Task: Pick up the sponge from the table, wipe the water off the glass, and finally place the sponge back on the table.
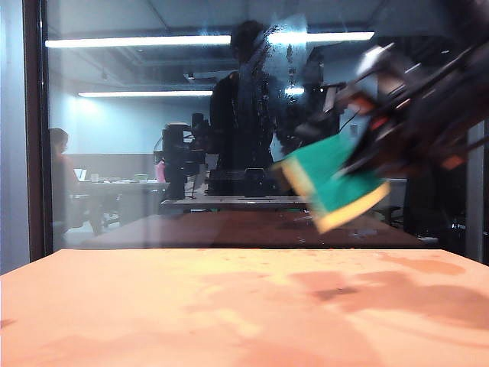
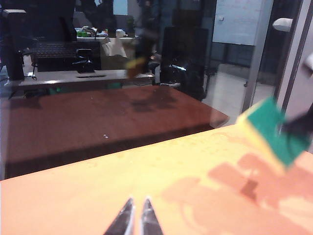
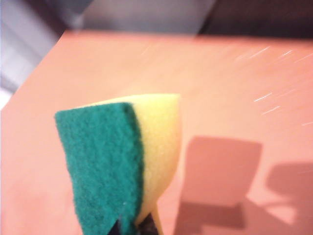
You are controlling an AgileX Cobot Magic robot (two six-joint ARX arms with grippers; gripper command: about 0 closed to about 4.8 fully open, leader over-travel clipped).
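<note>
At the right of the exterior frame the blurred right gripper (image 1: pixel 359 157) grasps the sponge (image 1: pixel 336 180) in the air above the table (image 1: pixel 229 313), before the glass (image 1: pixel 153 153). Low at the bottom centre of its wrist frame, the left gripper (image 2: pixel 137 220) hangs clenched over bare table, nothing between them.

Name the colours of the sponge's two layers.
Dark green scouring layer over pale yellow foam on the sponge; the right wrist view shows it best.
</note>
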